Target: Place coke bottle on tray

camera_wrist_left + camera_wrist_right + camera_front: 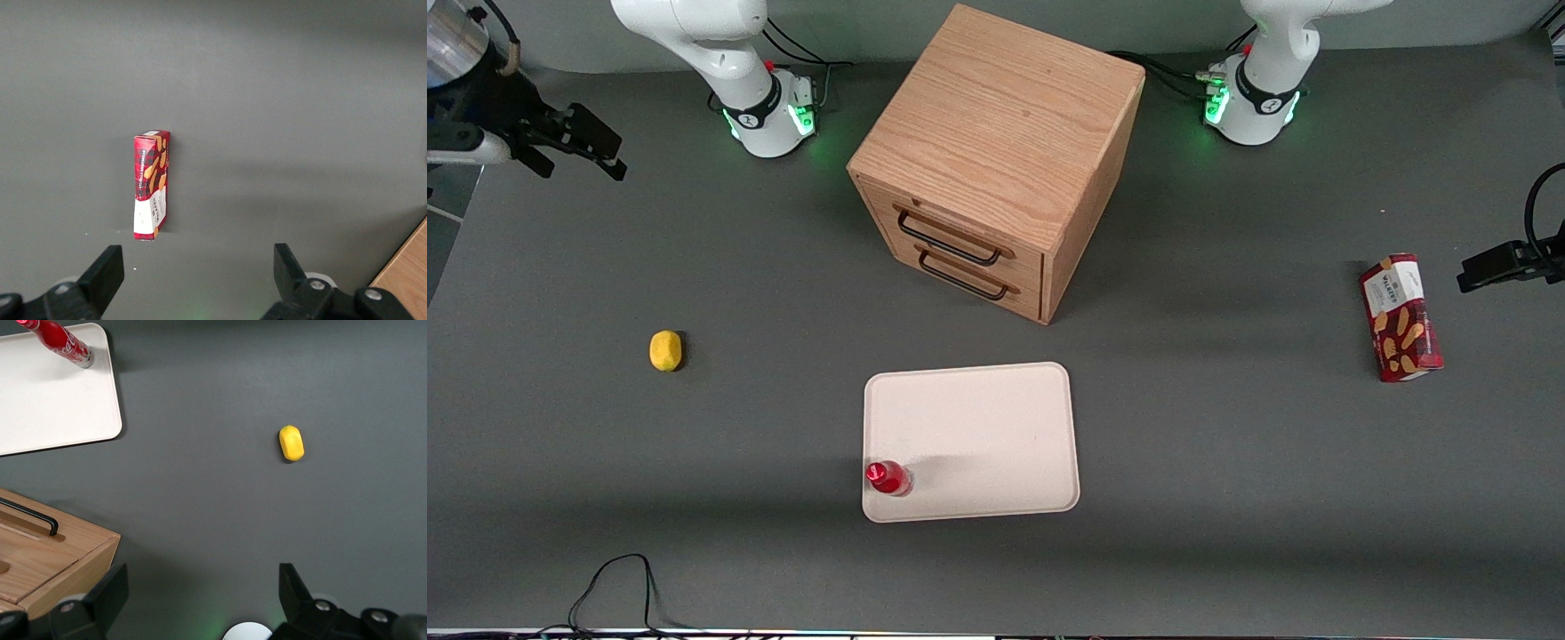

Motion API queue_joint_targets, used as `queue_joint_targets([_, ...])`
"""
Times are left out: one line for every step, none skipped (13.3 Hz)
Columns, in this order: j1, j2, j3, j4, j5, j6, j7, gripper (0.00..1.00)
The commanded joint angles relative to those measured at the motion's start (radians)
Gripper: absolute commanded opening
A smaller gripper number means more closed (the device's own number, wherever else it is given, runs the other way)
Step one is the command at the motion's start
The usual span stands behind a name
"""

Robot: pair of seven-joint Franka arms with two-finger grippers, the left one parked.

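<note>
1. Coke bottle [888, 477] stands upright inside the tray [978, 427], at the corner nearest the front camera toward the working arm's end; placement looks done.
2. Lemon [665, 349] lies well apart on the table, untouched.
3. Wooden drawer cabinet [996, 160] sits farther back, drawers closed.
4. Gripper [574, 142] hangs high near the working arm's base, jaws spread wide and empty, clear of the bottle.

White Coca-Cola script on the coke bottle [63, 344]; "WALKERS" on the snack box [1400, 317].
</note>
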Motion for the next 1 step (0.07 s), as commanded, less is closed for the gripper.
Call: queue_joint_targets([0.003, 0.039, -0.006, 0.021, -0.013, -0.003, -0.011, 1.0])
